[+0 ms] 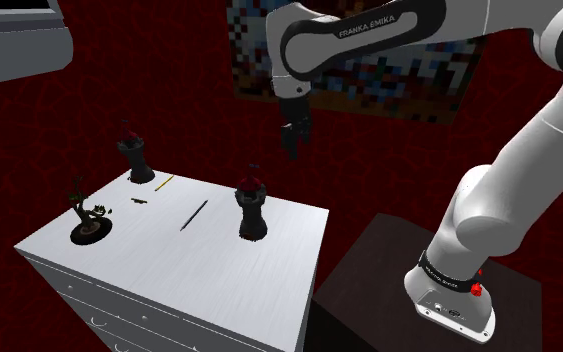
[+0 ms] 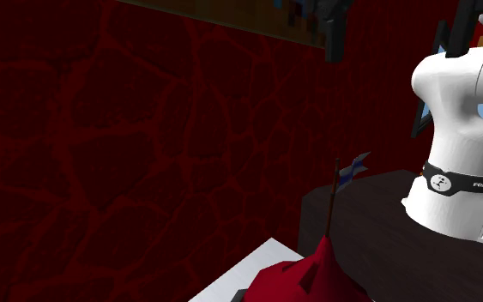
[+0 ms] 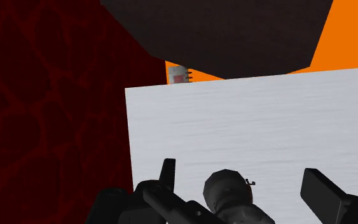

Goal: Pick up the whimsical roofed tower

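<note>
claw [image 1: 291, 150] open, well above the upright red-roofed tower [image 1: 252, 205] at the table [image 1: 149, 250] edge; tower lies almost straight below.

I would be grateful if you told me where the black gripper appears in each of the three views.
Shoulder view: gripper hangs upper centre, over the white table's right end.
Second exterior view: gripper at the top edge, right of centre.
Wrist view: gripper, fingers apart, in the foreground over the table.
Shared landmark: the dark stand, in all three.
</note>
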`<state>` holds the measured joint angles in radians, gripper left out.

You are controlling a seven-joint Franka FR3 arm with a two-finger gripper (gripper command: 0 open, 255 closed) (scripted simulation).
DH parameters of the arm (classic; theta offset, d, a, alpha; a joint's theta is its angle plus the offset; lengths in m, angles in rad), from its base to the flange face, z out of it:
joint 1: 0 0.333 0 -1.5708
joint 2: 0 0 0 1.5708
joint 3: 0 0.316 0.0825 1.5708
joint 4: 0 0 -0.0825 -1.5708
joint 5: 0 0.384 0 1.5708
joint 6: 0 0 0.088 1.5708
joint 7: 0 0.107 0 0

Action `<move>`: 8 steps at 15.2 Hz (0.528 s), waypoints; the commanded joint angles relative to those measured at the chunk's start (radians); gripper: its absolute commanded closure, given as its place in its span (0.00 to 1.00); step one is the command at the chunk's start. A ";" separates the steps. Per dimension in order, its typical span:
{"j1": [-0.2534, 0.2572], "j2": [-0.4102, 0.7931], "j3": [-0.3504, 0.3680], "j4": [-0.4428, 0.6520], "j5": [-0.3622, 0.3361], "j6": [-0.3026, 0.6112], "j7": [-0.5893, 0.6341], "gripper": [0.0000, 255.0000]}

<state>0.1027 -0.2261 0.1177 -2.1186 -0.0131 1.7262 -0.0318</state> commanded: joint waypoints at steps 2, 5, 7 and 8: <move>0.010 0.100 0.013 0.089 0.004 0.025 0.002 0.00; 0.024 0.201 0.029 0.188 0.005 0.041 0.009 0.00; 0.033 0.269 0.039 0.260 0.003 0.046 0.013 0.00; 0.038 0.304 0.044 0.298 0.001 0.047 0.016 0.00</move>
<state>0.1339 0.0459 0.1541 -1.8515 -0.0118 1.7677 -0.0224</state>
